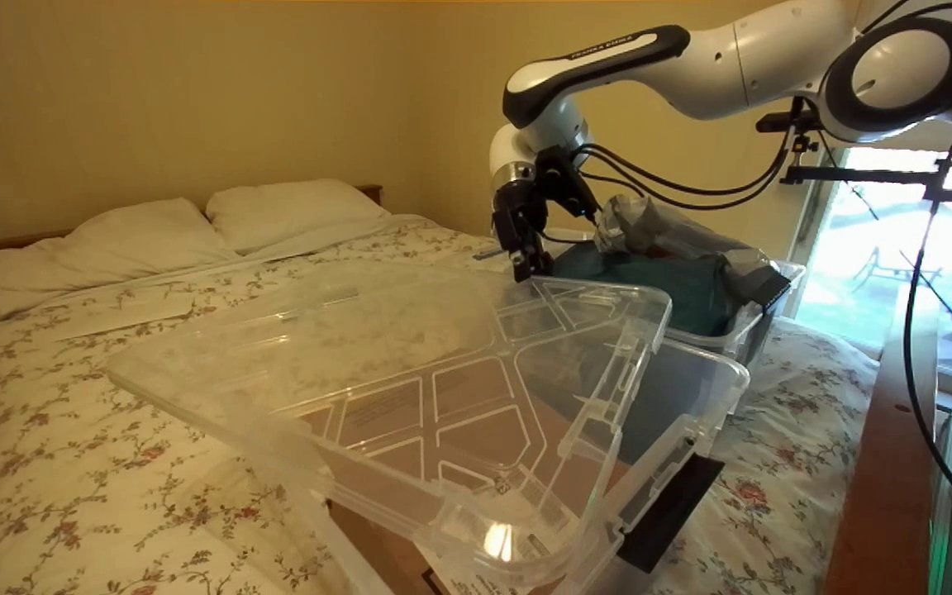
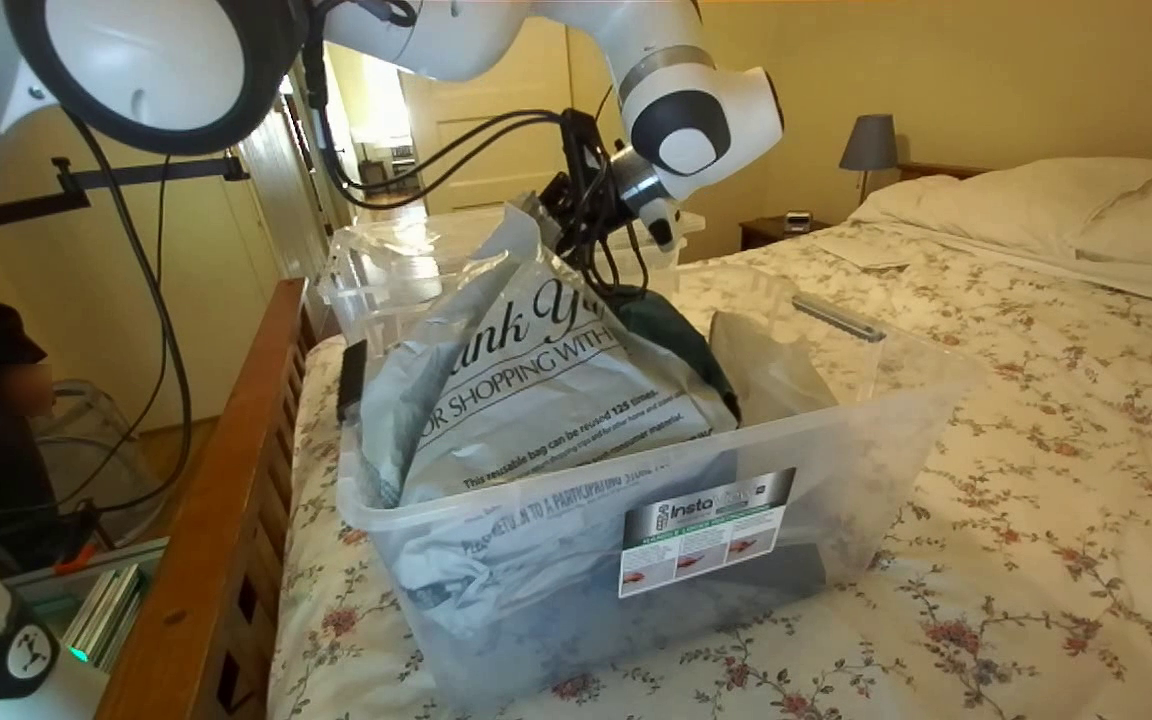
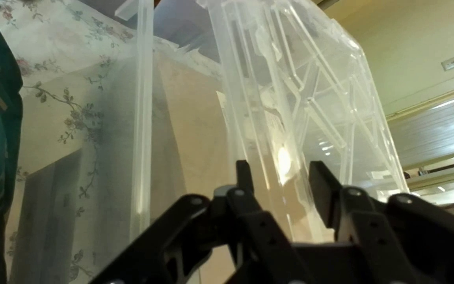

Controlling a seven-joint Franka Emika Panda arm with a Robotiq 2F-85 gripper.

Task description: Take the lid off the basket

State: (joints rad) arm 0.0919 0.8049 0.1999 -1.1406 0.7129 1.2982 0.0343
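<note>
- Clear lid (image 1: 426, 397), closest to the lens in an exterior view, lies askew over the basket (image 1: 711, 397), one corner jutting out past it; I can't make out which edges rest there, and I'd judge the job part done.
- On my wrist view the gripper (image 3: 282, 175) has its fingers apart, the lid's rim running between them; I can't tell whether they press on it.
- I expect the lid to be light for its breadth, stiff yet springy across the middle, and slick, so a loose hold may slip; forced, the thin plastic could crack.
- That raised rim looks like my best place to take hold, well in from a corner; gripped by one edge, it will probably droop opposite.
- Inside the basket I see a brown cardboard box (image 1: 385, 544), partly through the clear plastic.
- Just beside it stands another tub (image 2: 576, 625) holding a printed shopping bag (image 2: 546, 390), heaped above the rim, and a dark green bundle (image 2: 674, 338) next to the bag.
</note>
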